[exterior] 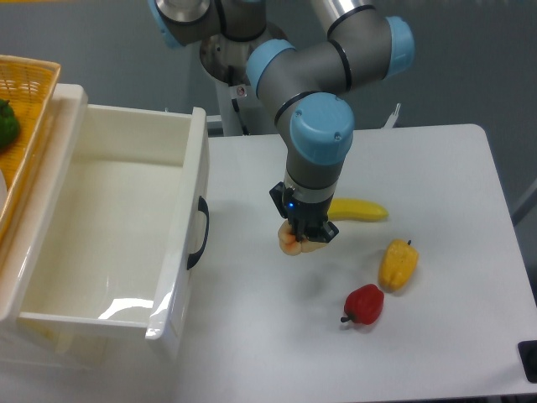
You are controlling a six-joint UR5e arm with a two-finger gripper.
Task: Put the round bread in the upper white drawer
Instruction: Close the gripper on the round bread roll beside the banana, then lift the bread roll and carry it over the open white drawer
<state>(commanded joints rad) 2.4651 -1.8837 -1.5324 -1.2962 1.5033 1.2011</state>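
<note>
Gripper [304, 237] closed on round bread [295, 243], white table [445, 176], grey wall

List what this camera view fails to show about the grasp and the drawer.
- Round bread: mostly hidden under the gripper; whether it is lifted or resting on the table is unclear.
- Jaws: finger contact blocked by the wrist.
- Upper white drawer: near inner corner hidden by its front panel.
- Woven basket: cut off by the left edge.
</note>
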